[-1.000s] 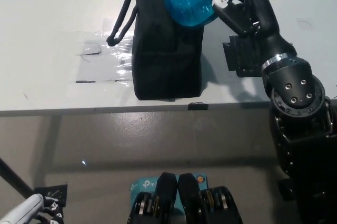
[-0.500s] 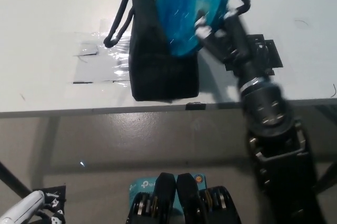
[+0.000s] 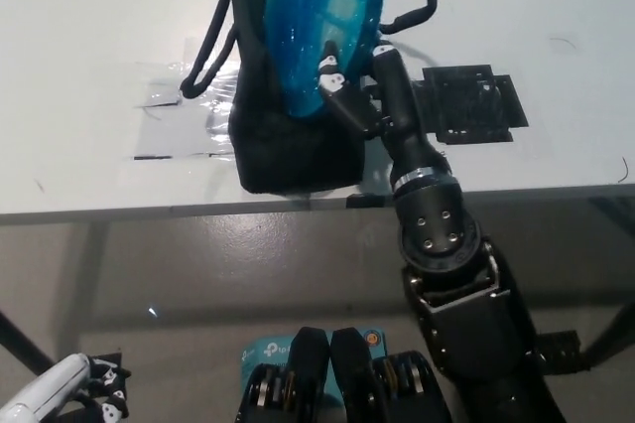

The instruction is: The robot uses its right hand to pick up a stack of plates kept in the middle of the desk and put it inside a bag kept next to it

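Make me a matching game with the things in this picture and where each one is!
Things:
1. blue plates
2. black bag
3. left hand
4. black marker patch

Places:
A. flat on the desk, right of the right arm
B. low in the bottom left corner, off the desk
C. standing near the desk's front edge
D. held by the right hand at the bag's mouth

Pairs: 1-D, 2-C, 3-B, 4-A

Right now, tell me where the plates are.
In the head view, the blue plates sit at top centre, held by the right hand at the mouth of the black bag on the desk.
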Motion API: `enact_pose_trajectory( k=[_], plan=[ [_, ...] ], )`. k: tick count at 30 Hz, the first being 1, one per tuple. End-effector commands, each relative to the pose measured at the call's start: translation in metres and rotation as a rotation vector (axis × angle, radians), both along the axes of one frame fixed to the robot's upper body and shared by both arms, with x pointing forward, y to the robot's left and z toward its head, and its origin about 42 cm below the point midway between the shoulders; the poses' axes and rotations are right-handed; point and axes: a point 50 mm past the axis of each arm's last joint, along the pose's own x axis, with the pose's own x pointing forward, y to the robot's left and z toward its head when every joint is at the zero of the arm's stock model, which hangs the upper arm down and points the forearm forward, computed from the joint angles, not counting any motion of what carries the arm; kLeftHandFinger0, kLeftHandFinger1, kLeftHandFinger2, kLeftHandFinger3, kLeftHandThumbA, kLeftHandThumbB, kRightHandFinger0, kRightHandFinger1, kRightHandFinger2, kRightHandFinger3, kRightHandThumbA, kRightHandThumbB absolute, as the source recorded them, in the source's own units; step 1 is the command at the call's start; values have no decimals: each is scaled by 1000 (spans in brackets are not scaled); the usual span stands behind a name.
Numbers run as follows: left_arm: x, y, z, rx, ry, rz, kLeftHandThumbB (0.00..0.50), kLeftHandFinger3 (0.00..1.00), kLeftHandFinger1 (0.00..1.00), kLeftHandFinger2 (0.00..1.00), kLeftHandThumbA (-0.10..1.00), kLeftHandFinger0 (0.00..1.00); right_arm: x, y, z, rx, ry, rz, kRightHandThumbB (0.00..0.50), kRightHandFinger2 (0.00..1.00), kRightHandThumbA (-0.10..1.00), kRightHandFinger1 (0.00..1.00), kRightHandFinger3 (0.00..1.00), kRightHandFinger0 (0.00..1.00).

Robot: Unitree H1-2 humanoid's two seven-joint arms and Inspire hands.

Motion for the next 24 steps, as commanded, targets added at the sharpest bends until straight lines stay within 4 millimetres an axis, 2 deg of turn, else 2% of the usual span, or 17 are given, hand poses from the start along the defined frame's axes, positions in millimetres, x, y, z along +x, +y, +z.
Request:
enact_pose_trajectory(
  k=[1, 2, 5, 6, 7, 8, 11, 12, 13, 14, 16, 17, 18, 20, 21, 22, 24],
  plan=[
    [0, 1, 5, 21, -4, -9, 1, 895, 763, 812, -100, 732, 6, 5, 3, -185, -90, 35, 301, 0, -100, 0, 0, 0],
    [0, 1, 5, 24, -6, -14, 0, 884, 761, 810, -100, 726, 11, -5, 3, -320, -112, 33, 304, 0, -100, 0, 4, 0],
    [0, 1, 5, 24, -6, -15, 0, 880, 760, 809, -100, 724, 11, -5, 2, -326, -115, 34, 305, 0, -100, 0, 0, 0],
    [-1, 0, 5, 16, -9, -13, 7, 862, 746, 795, -100, 708, 22, -15, 8, -527, -172, 25, 289, 70, -100, 2, 20, 0],
    [-2, 0, 5, 17, -11, -15, 8, 858, 744, 793, -100, 705, 30, -24, 15, -710, -228, 24, 256, 299, -100, 80, 102, 0],
    [-2, 0, 5, 17, -10, -16, 8, 859, 744, 794, -100, 705, 33, -26, 19, -764, -259, 31, 283, 486, -100, 147, 232, 0],
    [-2, 0, 4, 16, -10, -16, 7, 861, 746, 797, -100, 705, 34, -27, 21, -790, -271, 35, 285, 516, -100, 172, 406, 0],
    [-2, 0, 4, 12, -10, -13, 14, 844, 732, 778, -100, 694, 38, -29, 30, -844, -268, 47, 298, 558, -100, 201, 499, 0],
    [-1, 0, 4, 6, -10, -7, 10, 834, 724, 768, -100, 686, 45, -32, 45, -923, -259, 60, 288, 518, -100, 183, 444, 0],
    [-1, -1, 5, 7, -10, -8, 12, 834, 724, 769, -100, 685, 47, -31, 52, -955, -237, 64, 292, 473, -100, 141, 754, 0],
    [-1, -1, 5, 7, -9, -8, 13, 835, 725, 770, -100, 684, 47, -31, 56, -973, -225, 67, 279, 378, -100, 54, 575, 0],
    [-1, -1, 5, 7, -9, -8, 12, 835, 725, 770, -100, 684, 47, -31, 56, -975, -224, 67, 273, 374, -100, 47, 552, 0],
    [-2, -1, 4, 3, -6, -5, 10, 846, 734, 779, -100, 693, 49, -30, 58, -987, -220, 76, 312, 329, -100, 10, 679, 0],
    [-3, 0, 2, 0, 3, 0, 8, 879, 754, 808, -100, 713, 53, -28, 63, -1002, -211, 92, 321, 247, -100, 0, 639, 0],
    [-3, 0, 2, 3, 4, -3, 14, 883, 759, 814, -100, 716, 54, -27, 64, -988, -197, 88, 277, 246, -100, 0, 343, 0],
    [-2, -1, 2, 1, 2, -12, 11, 871, 744, 798, -100, 701, 57, -24, 67, -942, -166, 74, 267, 317, -100, 21, 106, 0],
    [-2, -2, 3, 6, 2, -17, 11, 871, 744, 799, -100, 699, 58, -23, 69, -879, -155, 59, 302, 385, -100, 43, 2, 0]
  ],
)
